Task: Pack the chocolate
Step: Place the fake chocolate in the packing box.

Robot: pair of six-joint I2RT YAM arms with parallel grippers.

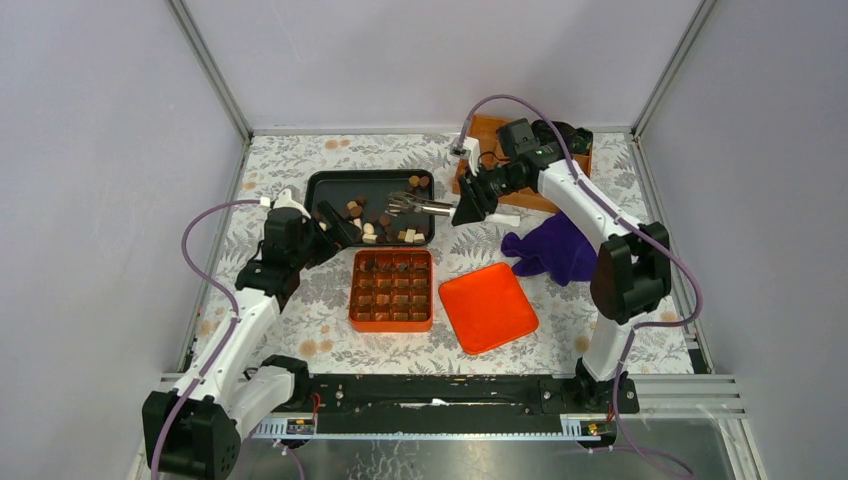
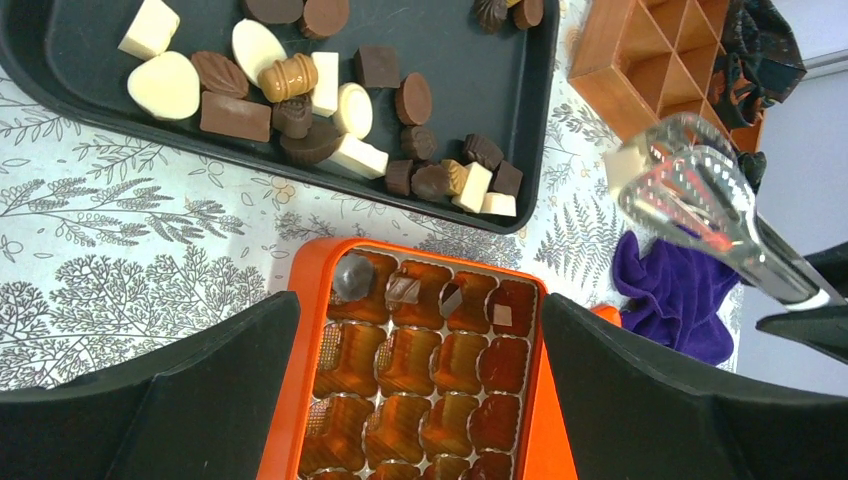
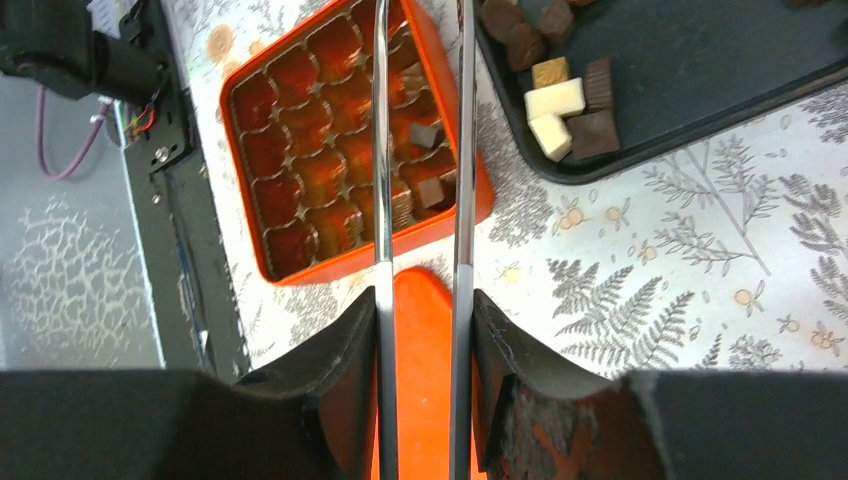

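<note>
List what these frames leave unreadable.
- Right wrist view: the shiny metal tongs held in the right tool run off the top edge, so their tips are unseen.
- Left wrist view: the orange compartment box is cut off by the bottom edge, so its bottom row is partly unseen.
- Top view: the chocolates in the box are too small to count. The wooden divided crate is partly behind the right arm.

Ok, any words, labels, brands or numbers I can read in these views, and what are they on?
No text can be read in any view.
The small tag at the left end of the base rail: too small to read.
No print shows on the orange box, the black tray, the chocolate or the tongs.
</note>
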